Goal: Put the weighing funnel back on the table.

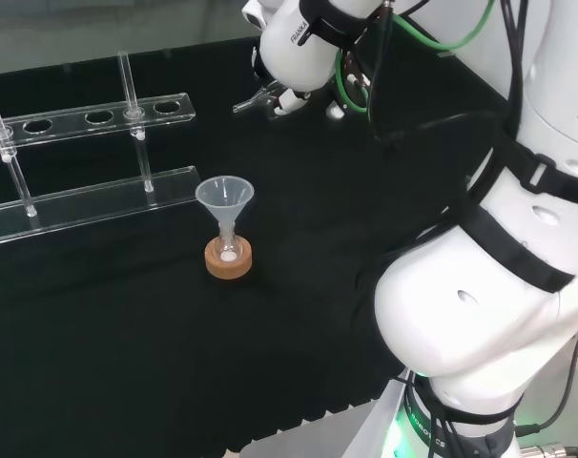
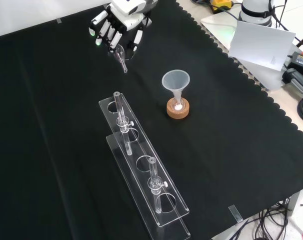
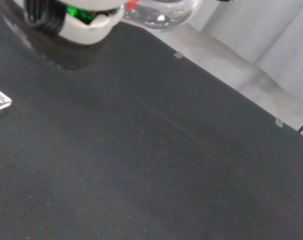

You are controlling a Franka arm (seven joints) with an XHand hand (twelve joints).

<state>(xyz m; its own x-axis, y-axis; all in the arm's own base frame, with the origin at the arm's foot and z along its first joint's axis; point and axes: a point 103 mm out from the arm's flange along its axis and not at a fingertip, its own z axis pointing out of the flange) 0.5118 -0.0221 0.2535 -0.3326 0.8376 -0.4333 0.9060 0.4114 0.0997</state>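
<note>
Front view, L to R, all placed vs the funnel. Up-L of it, near the cloth's far edge, is the hand. Fingers point down, and fingers + thumb are pinched round the weighing funnel. Its stem points down at the cloth; the piece hangs off the cloth, not set down yet. Bare cloth lies between it and the funnel, well apart.

Below-L of the funnel is a clear two-tier rack, running diagonally toward the view's bottom, w/ two glass stopcock tubes upright in it. The upper tube is the one nearer the funnel and sits straight below the hand in the picture. The rack's near end is apart from the funnel, w/ a strip of cloth between.

The funnel itself is upright, mouth up, stem in a small flask on a cork ring, nothing touching it. R of the funnel there's bare cloth to the scalloped edge, then a white sheet off the cloth, up-R.

Head view: rack L of the funnel, hand above-R of it, arm's white links far R.

Wrist view: the weighing funnel's clear bulb is beside a fingertip w/ a green light. The cloth is below it, w/ a rack corner showing.
</note>
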